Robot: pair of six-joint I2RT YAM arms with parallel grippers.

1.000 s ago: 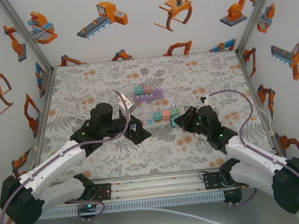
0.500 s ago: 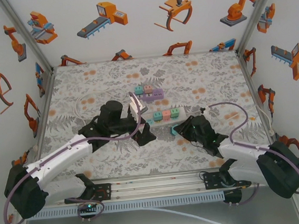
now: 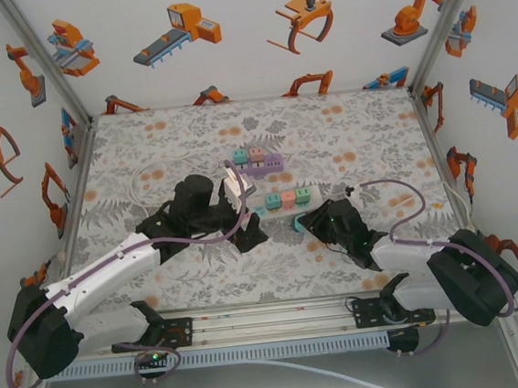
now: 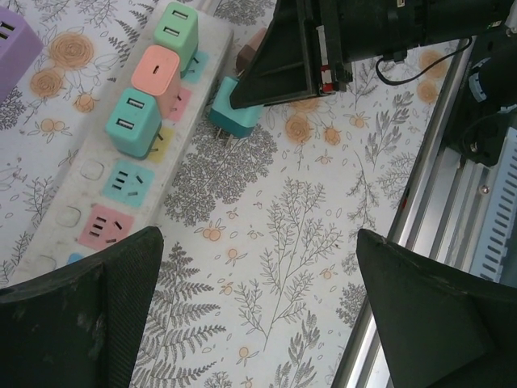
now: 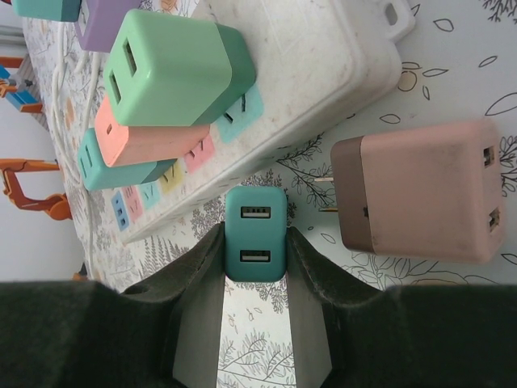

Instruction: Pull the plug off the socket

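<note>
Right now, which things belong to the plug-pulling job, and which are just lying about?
Job: white socket strip; teal plug gripped by right hand, off the strip; green plug, salmon plug, aqua plug still seated.
Lying about: pink plug loose on table; purple strip behind.

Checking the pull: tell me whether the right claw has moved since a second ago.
Yes: the right claw, shut on the teal plug, moved down toward the table.
</note>
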